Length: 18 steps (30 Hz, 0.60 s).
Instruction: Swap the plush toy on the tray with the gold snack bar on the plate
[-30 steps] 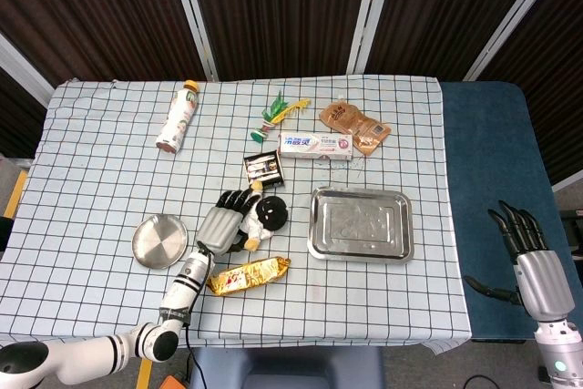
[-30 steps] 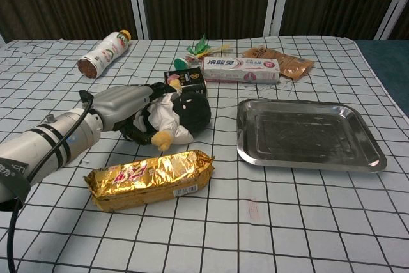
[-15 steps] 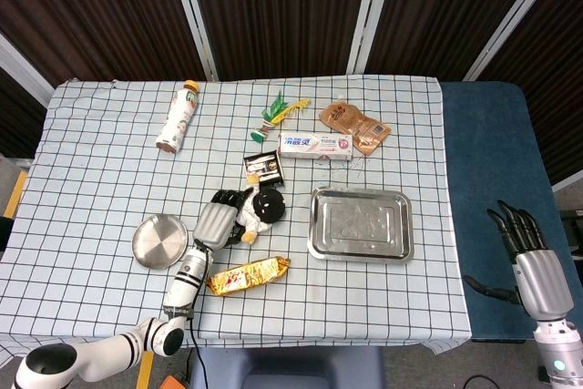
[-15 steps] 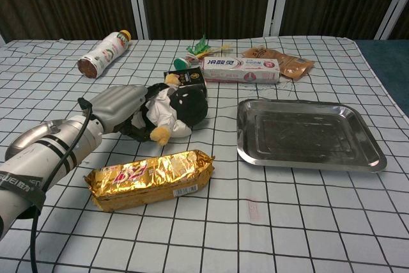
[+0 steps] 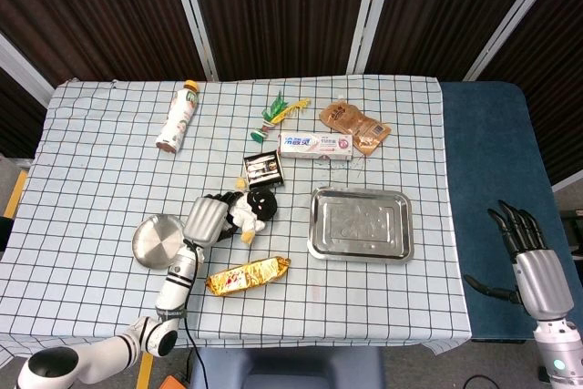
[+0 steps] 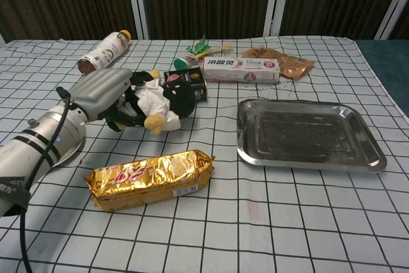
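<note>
At the lower left of the head view the round plate [image 5: 158, 241] lies bare on the checked tabletop [image 5: 91, 161], and just right of it the plush toy [image 5: 246, 211] is held in the curled fingers [image 6: 121, 116] of the left hand [image 5: 206, 219], judged to be carried toward that plate since the toy's new place is there. Just below, at lower centre, the gold snack bar [image 5: 248, 274] is left flat on the tabletop, apparently parked so it can go next to the bare tray [image 5: 360, 223] right of centre. At the far lower right the right hand [image 5: 533, 261] is kept off the cloth with fingers spread and nothing held, seemingly in reserve.
</note>
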Motion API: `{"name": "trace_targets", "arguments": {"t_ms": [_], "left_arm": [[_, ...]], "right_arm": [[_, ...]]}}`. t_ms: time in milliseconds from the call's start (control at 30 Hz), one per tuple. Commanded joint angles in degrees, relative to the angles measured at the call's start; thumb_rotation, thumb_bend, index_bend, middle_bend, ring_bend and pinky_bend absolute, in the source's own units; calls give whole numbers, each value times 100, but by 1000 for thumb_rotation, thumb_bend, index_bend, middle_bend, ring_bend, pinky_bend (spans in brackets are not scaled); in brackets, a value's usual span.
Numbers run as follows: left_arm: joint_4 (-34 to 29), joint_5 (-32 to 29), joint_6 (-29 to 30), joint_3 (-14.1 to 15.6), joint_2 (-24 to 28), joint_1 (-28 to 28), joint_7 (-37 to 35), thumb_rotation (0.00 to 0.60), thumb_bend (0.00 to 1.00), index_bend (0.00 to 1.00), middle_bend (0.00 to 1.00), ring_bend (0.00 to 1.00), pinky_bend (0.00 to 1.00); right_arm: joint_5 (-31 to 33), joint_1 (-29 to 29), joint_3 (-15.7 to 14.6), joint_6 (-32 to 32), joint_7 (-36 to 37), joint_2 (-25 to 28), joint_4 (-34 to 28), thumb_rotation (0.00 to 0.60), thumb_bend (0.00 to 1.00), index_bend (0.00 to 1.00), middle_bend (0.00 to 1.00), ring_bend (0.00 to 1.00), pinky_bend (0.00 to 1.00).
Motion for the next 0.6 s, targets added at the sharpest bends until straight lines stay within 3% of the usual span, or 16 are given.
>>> {"name": "trace_targets", "arguments": {"t_ms": [33, 300, 467, 600], "left_arm": [[-752, 91, 302, 94, 644, 291, 253, 600, 478, 551, 596, 560, 601], [-2090, -227, 441, 437, 2064, 1063, 771, 600, 478, 550, 583, 551, 600], [-2122, -144, 585, 699, 2369, 1402, 656, 600, 479, 550, 581, 549, 600], [-1993, -141, 608, 748, 2390, 1540, 484, 600, 479, 550, 581, 549, 600]], "right_arm": [[4, 0, 0, -5, 6, 7, -11, 600, 93, 42, 0, 0, 0], [-4, -8, 6, 20, -10, -1, -23, 600, 93, 44, 0, 0, 0], [55, 5, 23, -33, -57, -22, -31, 600, 93, 44, 0, 0, 0], [77, 14, 28, -64, -102, -35, -35, 600, 93, 45, 0, 0, 0]]}}
